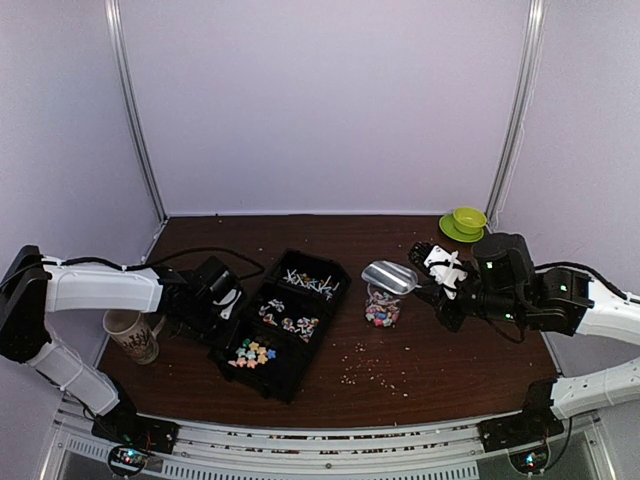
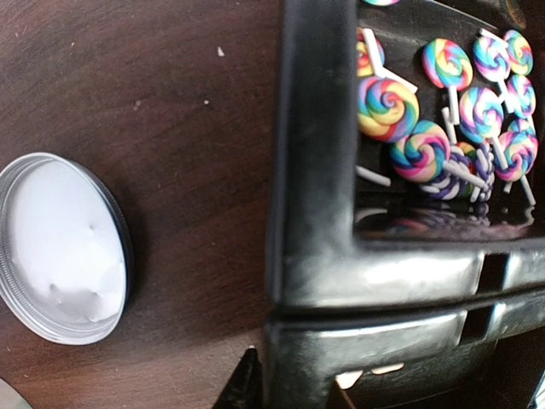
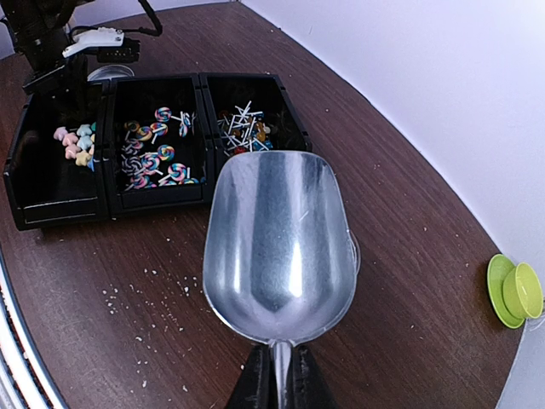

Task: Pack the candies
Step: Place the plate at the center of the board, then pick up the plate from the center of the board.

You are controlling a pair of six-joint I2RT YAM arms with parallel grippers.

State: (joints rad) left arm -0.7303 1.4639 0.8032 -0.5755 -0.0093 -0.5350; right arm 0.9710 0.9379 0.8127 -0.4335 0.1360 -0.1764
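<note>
Packing looks partway done, my read. The jar (image 1: 381, 312) directly under the scoop (image 3: 279, 243) holds mixed colours to well over half its height. Most of the candies (image 3: 153, 159) sit in the black bins (image 3: 157, 198) out ahead of the scoop's lip. Pastel chunks are in the compartment off to its left, swirl lollipops in the middle one, white sticks in the one straight ahead. Left to do, I'd judge: more scoop loads into the jar, then the lid (image 2: 64, 247). The lid is off, lying white face up on the table left of the left gripper's finger.

Right gripper (image 3: 278, 379): fingers pressed together on the scoop's thin handle, bowl pointing away from the wrist. The bowl is bare metal with nothing in it. It hangs over the jar mouth, and a sliver of glass rim shows past its right edge. Can't tell if scoop and rim touch.

Left gripper (image 1: 222, 310): parked at the end wall of the bins, lollipop compartment ahead-right of it. Its wrist view shows two dark fingertips, one on each side of the bin's outer wall. The jaws are slightly open, but I can't tell whether they pinch that wall. Nothing visibly carried.

Crumbs (image 3: 153, 277) are scattered on the table below-left of the scoop. Not candy.
</note>
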